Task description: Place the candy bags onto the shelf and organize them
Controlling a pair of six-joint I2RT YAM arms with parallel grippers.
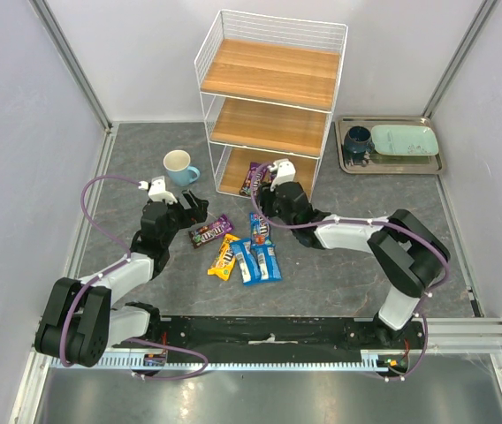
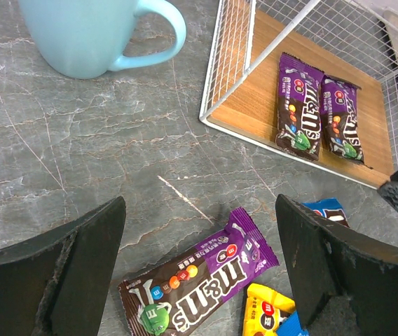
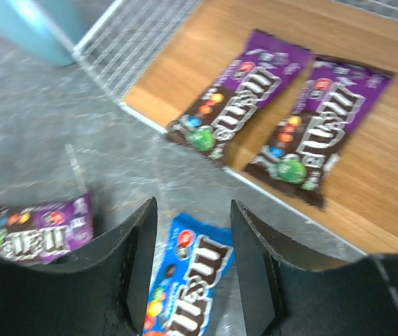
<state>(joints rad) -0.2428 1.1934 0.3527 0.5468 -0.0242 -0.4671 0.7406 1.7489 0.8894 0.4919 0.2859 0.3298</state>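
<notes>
My left pincer (image 2: 200,210) is spread wide and empty above a purple packet (image 2: 199,283) lying on the counter (image 2: 80,154). My right pincer (image 3: 193,210) — also parted, holding nothing — hangs over a blue packet (image 3: 185,280). Two more purple packets (image 3: 237,91) lie side by side on the bottom board of the shelf (image 3: 388,189).

Two purple bags (image 2: 298,105) on shelf (image 2: 251,105); five bags (image 1: 245,261) beside.

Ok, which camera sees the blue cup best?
The top external view: the cup shows whole, rim, handle and all, standing left of the shelf. The left wrist view is closer but cuts off its rim. The right wrist view catches only a blurry corner of it.
</notes>
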